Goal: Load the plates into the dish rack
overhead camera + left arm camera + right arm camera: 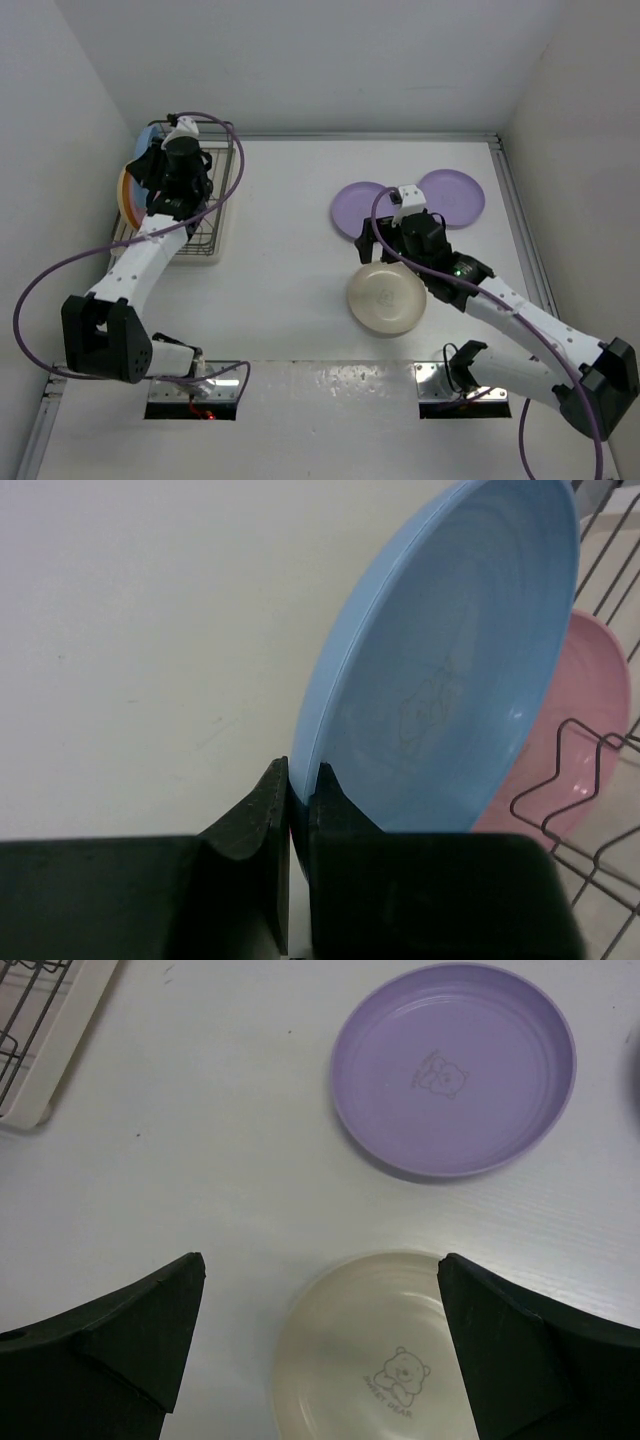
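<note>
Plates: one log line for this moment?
left gripper shut on light blue plate at dish rack | right gripper open above cream plate

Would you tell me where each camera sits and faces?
Top external: above and behind, looking down on left arm, right arm, table, dish rack.
Left wrist: along the left gripper, shut on light blue plate.
Right wrist: down past the open right gripper at cream plate, lilac plate.
Shared: cream plate, in top and right wrist.

overhead view and close right wrist share cream plate (375, 1350).
</note>
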Tool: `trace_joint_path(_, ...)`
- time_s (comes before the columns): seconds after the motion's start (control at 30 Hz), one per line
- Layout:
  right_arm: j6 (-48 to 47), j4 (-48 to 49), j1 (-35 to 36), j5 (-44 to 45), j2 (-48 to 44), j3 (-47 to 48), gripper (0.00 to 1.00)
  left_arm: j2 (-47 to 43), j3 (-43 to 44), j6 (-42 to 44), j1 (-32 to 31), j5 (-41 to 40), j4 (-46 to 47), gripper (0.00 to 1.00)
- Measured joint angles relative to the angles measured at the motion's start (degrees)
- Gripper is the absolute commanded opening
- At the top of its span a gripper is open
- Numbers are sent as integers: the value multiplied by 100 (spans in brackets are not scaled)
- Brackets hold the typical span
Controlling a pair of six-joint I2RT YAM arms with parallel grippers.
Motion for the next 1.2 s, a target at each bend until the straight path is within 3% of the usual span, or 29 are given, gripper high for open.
trace_joint_path(0.23, 2, -376, 44, -26, 603, 763, 100, 680, -9, -37, 304, -20, 634, 0)
trace_joint_path(0.43, -2, -466, 269, -9, 914, 1060, 100, 1062, 273, -861, 570, 466, 11, 0)
trace_joint_path(0.73, -107, -586, 391, 122, 1088, 1147, 100, 1163, 175, -1523, 678, 656, -35, 0)
trace_joint_path(1.07, -216, -573, 367, 153, 883, 1099, 100, 1113, -435, -1117, 675, 684, 1047, 0)
trace_joint_path(1.2, -221, -520, 326, 162, 728, 962, 100, 1021, -474, -901, 675, 796, 1062, 0)
